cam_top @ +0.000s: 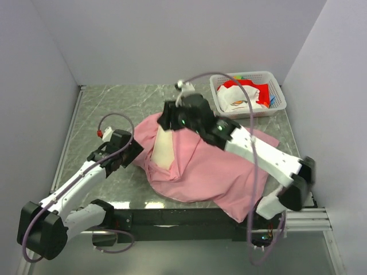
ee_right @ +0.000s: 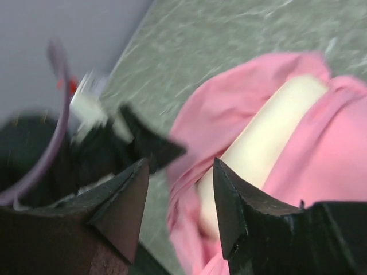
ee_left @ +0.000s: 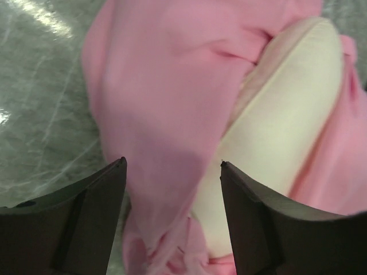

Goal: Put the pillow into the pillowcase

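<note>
The pink pillowcase [cam_top: 212, 166] lies spread over the middle of the table, bulging with the pillow inside. A strip of the cream-white pillow [cam_top: 164, 150] shows through the opening at its left end. It also shows in the left wrist view [ee_left: 275, 126] and the right wrist view [ee_right: 264, 137]. My left gripper [cam_top: 136, 150] is open and empty, its jaws just above the pink fabric [ee_left: 166, 114] at the left edge of the opening. My right gripper [cam_top: 166, 119] is open and empty, hovering above the far end of the opening over the pillowcase [ee_right: 332, 154].
A white basket [cam_top: 275, 86] with red, white and coloured items stands at the back right. The grey marbled tabletop [cam_top: 109, 103] is walled by white panels on three sides. The left arm's gripper [ee_right: 132, 143] shows blurred in the right wrist view.
</note>
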You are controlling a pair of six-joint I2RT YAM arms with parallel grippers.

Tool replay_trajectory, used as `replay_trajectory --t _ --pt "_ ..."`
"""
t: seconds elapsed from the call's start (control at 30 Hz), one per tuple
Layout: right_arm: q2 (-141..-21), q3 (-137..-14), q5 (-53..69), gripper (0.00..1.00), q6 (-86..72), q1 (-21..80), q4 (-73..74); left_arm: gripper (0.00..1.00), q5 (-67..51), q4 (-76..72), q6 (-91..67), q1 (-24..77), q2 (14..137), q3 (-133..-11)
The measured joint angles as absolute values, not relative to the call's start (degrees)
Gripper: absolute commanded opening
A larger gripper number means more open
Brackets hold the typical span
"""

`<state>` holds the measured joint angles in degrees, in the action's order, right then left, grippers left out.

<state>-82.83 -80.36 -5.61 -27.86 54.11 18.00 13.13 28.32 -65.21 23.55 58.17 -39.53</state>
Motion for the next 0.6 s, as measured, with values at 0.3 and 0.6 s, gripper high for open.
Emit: replay_trajectory --t 0.3,0.6 --pt "-120.3 -116.6 -3.0 0.71 -21.1 43.9 26.8 0.01 16.0 27.5 -63.7 29.2 71.2 -39.5" --pt "-129.0 -109.6 0.8 0.36 -19.8 41.6 30.2 0.01 20.7 40.1 -58.4 28.7 64.7 -51.0"
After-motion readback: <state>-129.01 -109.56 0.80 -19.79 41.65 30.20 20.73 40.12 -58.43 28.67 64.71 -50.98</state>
